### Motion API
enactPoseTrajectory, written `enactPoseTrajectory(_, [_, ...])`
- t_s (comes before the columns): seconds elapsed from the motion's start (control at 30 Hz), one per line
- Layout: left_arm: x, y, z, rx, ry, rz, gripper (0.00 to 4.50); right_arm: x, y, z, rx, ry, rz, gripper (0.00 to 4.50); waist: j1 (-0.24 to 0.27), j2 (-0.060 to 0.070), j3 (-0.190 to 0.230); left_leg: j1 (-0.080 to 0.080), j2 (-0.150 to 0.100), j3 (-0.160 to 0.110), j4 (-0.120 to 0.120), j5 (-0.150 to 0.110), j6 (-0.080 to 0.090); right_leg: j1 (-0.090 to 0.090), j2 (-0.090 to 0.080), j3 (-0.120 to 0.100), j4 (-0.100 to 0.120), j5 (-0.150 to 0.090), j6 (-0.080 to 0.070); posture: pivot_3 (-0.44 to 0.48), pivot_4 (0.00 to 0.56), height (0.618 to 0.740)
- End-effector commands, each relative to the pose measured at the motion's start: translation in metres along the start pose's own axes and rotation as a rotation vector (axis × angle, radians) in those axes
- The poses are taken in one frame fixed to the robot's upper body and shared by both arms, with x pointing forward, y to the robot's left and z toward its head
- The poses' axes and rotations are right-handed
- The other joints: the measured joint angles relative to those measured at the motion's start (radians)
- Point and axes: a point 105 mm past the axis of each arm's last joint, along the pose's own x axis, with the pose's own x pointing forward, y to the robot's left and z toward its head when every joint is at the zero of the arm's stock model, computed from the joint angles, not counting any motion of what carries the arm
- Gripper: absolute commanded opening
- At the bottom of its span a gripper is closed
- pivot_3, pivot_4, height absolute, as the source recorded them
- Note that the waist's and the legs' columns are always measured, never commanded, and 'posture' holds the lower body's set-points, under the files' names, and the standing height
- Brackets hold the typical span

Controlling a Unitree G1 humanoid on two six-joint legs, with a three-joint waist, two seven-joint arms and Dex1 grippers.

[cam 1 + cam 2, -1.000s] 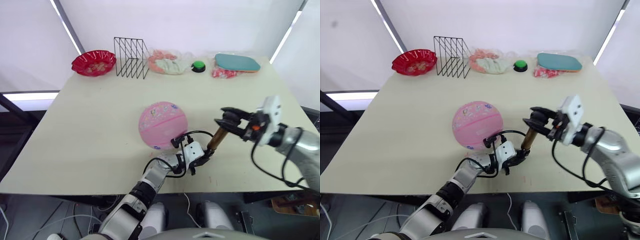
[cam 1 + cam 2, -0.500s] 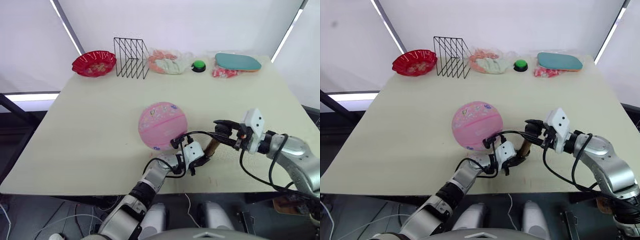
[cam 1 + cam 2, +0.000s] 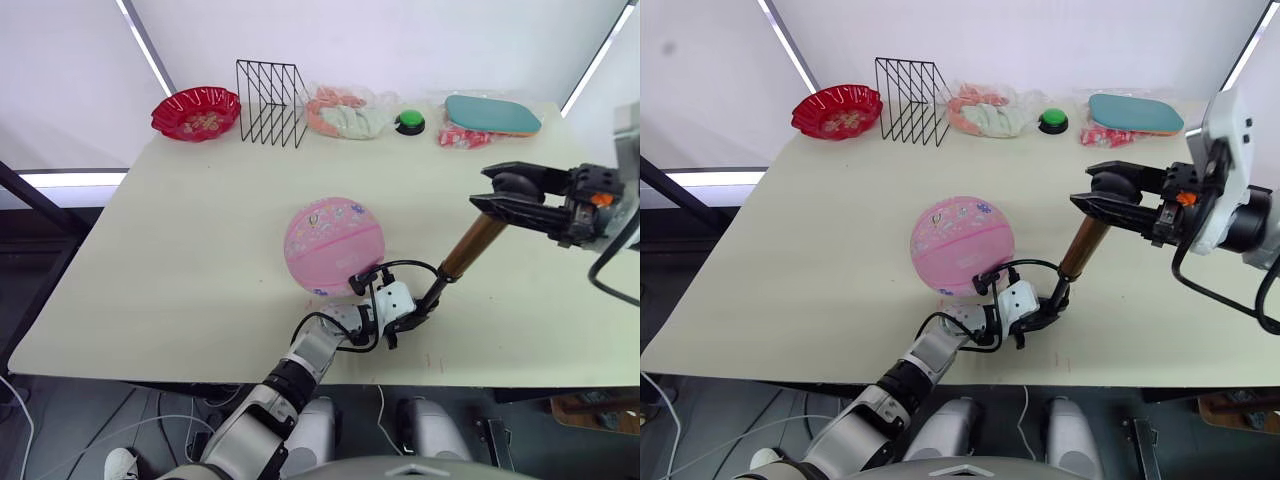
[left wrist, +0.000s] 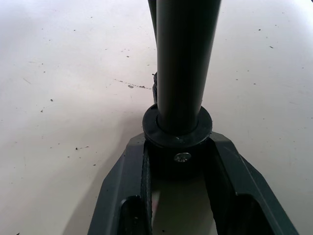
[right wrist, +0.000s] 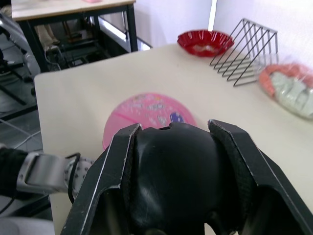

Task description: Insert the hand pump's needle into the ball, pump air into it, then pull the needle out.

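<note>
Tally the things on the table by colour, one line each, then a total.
Pink: 1, ball
Gold: 1, pump
Red: 1, bowl
Black: 1, wire rack
Green: 1, button
Teal: 1, paddle
Mixed: 2, bags
Total: 8

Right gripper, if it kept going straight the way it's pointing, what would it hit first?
Probably the ball. The right gripper, shut on the hand pump handle, points across the table toward it, though depth is unclear and it might pass above.

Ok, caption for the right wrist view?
Right gripper closed on the pump's black T-handle, to the right of the round pink rubber ball.
</note>
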Motion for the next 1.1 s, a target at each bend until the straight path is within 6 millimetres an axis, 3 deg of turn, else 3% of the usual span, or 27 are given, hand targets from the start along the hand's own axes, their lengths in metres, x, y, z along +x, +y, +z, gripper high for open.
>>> enactPoseTrajectory(0.03, [-0.012,-0.014,-0.057,-0.126,0.194,-0.002,0.95,0.001,0.011,0.002,0.009,-0.045,0.049,1.68,0.0,0.0,0.0,-0.001,0.0,0.0,0.0,0.0,0.0,0.0,0.0,0.0,0.0,0.0,0.0,0.0,0.15,0.74])
enactPoseTrajectory(0.2, [-0.013,-0.015,-0.057,-0.124,0.192,0.001,0.95,0.015,0.011,-0.045,0.09,0.01,0.033,1.68,-0.002,-0.004,-0.004,0.002,0.0,0.001,0.001,-0.001,0.001,0.002,0.0,0.0,0.0,0.0,0.0,0.0,0.15,0.74])
enactPoseTrajectory(0.3, [-0.015,-0.014,-0.058,-0.128,0.193,0.013,0.95,0.028,0.013,-0.105,0.13,0.125,0.004,1.68,-0.006,-0.011,-0.012,0.006,0.001,0.001,-0.001,-0.001,0.001,0.004,0.001,0.0,0.0,0.0,0.001,0.0,0.15,0.74])
enactPoseTrajectory(0.43, [-0.014,-0.015,-0.057,-0.136,0.19,0.018,0.95,0.038,0.022,-0.162,0.173,0.18,0.009,1.68,-0.015,-0.013,-0.018,0.009,0.003,0.001,-0.002,-0.001,0.0,0.011,0.002,0.0,0.0,-0.001,0.0,0.0,0.15,0.74])
enactPoseTrajectory(0.5, [-0.015,-0.017,-0.058,-0.137,0.194,0.014,0.95,0.043,0.028,-0.194,0.156,0.238,0.013,1.68,-0.023,-0.016,-0.021,0.02,0.004,0.001,-0.008,-0.001,0.0,0.019,0.003,0.0,0.0,-0.006,0.0,0.0,0.15,0.74])
enactPoseTrajectory(0.6, [-0.015,-0.015,-0.058,-0.137,0.196,0.019,0.95,0.05,0.031,-0.213,0.141,0.253,0.019,1.68,-0.033,-0.012,-0.027,0.024,0.008,0.0,-0.01,-0.002,-0.001,0.022,0.001,0.002,0.0,-0.007,0.0,0.0,0.15,0.74])
enactPoseTrajectory(0.7, [-0.017,-0.013,-0.058,-0.137,0.197,0.023,0.95,0.051,0.032,-0.211,0.114,0.24,0.037,1.68,-0.031,-0.01,-0.028,0.025,0.008,-0.001,-0.011,-0.001,0.0,0.021,0.002,0.002,0.0,-0.007,0.0,0.0,0.15,0.74])
enactPoseTrajectory(0.73, [-0.017,-0.013,-0.058,-0.136,0.198,0.021,0.95,0.05,0.027,-0.203,0.103,0.218,0.029,1.68,-0.031,-0.01,-0.028,0.025,0.008,-0.001,-0.011,-0.001,0.0,0.021,0.002,0.002,0.0,-0.007,0.0,0.0,0.15,0.74])
enactPoseTrajectory(0.83, [-0.017,-0.012,-0.059,-0.133,0.198,0.019,0.95,0.044,0.009,-0.153,0.056,0.103,0.003,1.68,-0.029,-0.008,-0.027,0.024,0.007,-0.002,-0.011,-0.001,0.0,0.021,0.002,0.001,0.0,-0.007,0.0,0.0,0.15,0.74])
enactPoseTrajectory(0.9, [-0.016,-0.011,-0.059,-0.132,0.199,0.019,0.95,0.041,0.003,-0.133,0.049,0.059,-0.005,1.68,-0.026,-0.005,-0.024,0.024,0.006,-0.002,-0.01,-0.001,0.0,0.019,0.001,0.002,0.0,-0.007,0.0,0.0,0.15,0.74])
enactPoseTrajectory(1.03, [-0.015,-0.011,-0.058,-0.128,0.198,0.01,0.95,0.024,-0.003,-0.059,-0.015,-0.052,0.015,1.68,-0.016,0.004,-0.005,0.021,0.003,-0.003,-0.008,-0.001,0.0,0.016,0.0,0.002,0.0,-0.004,0.004,0.0,0.15,0.74])
enactPoseTrajectory(1.1, [-0.014,-0.012,-0.058,-0.128,0.195,0.007,0.95,0.018,-0.004,-0.037,-0.018,-0.073,0.009,1.68,-0.006,0.007,-0.004,0.014,0.001,-0.002,-0.006,-0.001,0.0,0.011,-0.001,0.004,0.0,-0.004,0.005,0.0,0.15,0.74])
